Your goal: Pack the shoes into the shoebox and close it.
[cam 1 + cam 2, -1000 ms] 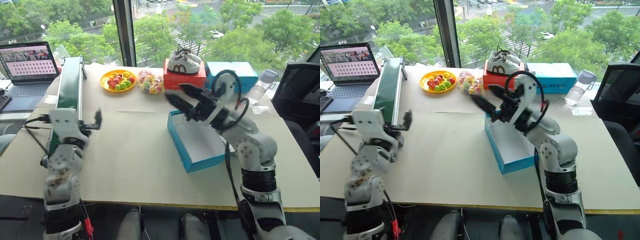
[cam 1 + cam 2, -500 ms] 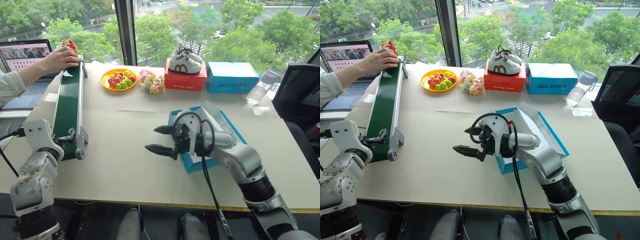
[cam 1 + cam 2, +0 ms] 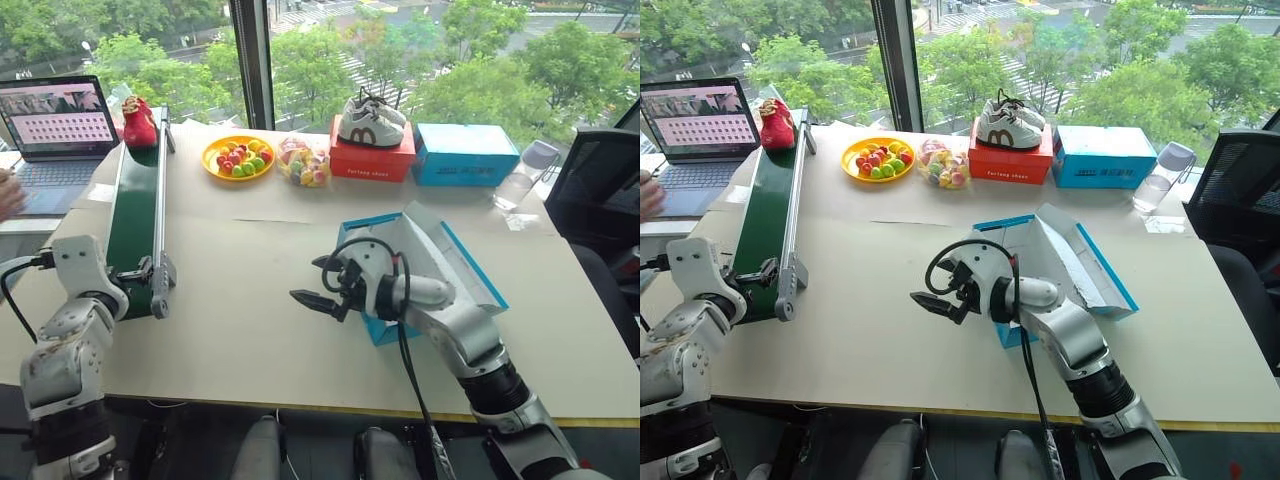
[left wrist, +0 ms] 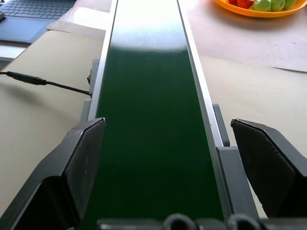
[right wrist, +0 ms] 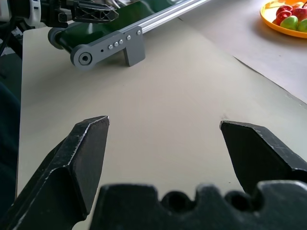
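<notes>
One red shoe sits at the far end of the green conveyor belt. At the belt's near end my left gripper stands open, one finger on each side of the belt, holding nothing. The teal-blue shoebox lies open at mid table, showing its white inside, and its lid leans back to the right. Just left of the box my right gripper hovers low over bare table, open and empty; its wrist view looks across to the belt's near end.
At the back stand a yellow fruit plate, a candy bag, a red box carrying white sneakers, a lighter blue box and a bottle. A laptop and a person's hand are at the left.
The person's hand left the red shoe on the belt's far end and drew back left. My right gripper dropped from above the box to the table beside it. My left gripper sank to the belt's end.
</notes>
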Robot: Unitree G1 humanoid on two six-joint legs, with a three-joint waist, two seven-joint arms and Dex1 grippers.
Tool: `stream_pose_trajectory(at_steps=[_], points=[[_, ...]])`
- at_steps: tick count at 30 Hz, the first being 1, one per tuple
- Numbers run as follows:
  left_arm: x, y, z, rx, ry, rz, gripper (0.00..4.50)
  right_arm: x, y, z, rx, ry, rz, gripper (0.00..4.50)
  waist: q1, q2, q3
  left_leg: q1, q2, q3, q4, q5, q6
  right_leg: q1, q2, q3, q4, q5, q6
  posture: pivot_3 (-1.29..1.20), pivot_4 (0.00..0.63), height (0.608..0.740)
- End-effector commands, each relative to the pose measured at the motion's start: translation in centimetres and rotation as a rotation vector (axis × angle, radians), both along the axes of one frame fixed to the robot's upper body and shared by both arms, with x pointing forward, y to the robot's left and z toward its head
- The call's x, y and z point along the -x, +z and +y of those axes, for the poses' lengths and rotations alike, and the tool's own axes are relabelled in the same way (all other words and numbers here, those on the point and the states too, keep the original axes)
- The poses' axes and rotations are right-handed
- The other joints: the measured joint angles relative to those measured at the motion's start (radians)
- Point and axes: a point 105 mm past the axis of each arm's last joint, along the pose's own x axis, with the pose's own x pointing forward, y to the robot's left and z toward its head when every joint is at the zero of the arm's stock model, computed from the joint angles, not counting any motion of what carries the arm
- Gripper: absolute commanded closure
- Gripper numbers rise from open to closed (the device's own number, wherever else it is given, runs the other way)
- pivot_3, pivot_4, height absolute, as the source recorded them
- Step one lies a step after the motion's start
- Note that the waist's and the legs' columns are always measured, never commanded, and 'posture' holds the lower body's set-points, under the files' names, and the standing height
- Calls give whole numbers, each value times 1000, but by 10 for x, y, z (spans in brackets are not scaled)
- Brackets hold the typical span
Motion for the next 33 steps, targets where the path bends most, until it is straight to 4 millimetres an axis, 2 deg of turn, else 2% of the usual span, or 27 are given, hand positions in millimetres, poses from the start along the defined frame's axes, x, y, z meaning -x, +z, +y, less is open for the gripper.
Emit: stream_pose_trajectory(at_steps=[1, 13, 33], points=[[-4, 17, 3, -36, 10, -26, 0, -1, 13, -3, -29, -14, -55, 91, 0, 0, 0, 0, 0, 0, 0, 0, 0, 0, 0, 0, 0, 0, 0, 0, 150, 740], [-10, 30, 7, -25, 27, -21, 0, -1, 10, -5, -25, -24, -60, 91, 0, 0, 0, 0, 0, 0, 0, 1, 0, 1, 0, 0, 1, 0, 0, 0, 150, 740], [-9, 30, 11, -38, 47, -13, 0, -2, 6, -7, -7, -35, -62, 91, -1, -1, 0, 0, 0, 0, 0, 1, -1, 1, 1, 0, 1, 0, 0, 0, 150, 740]])
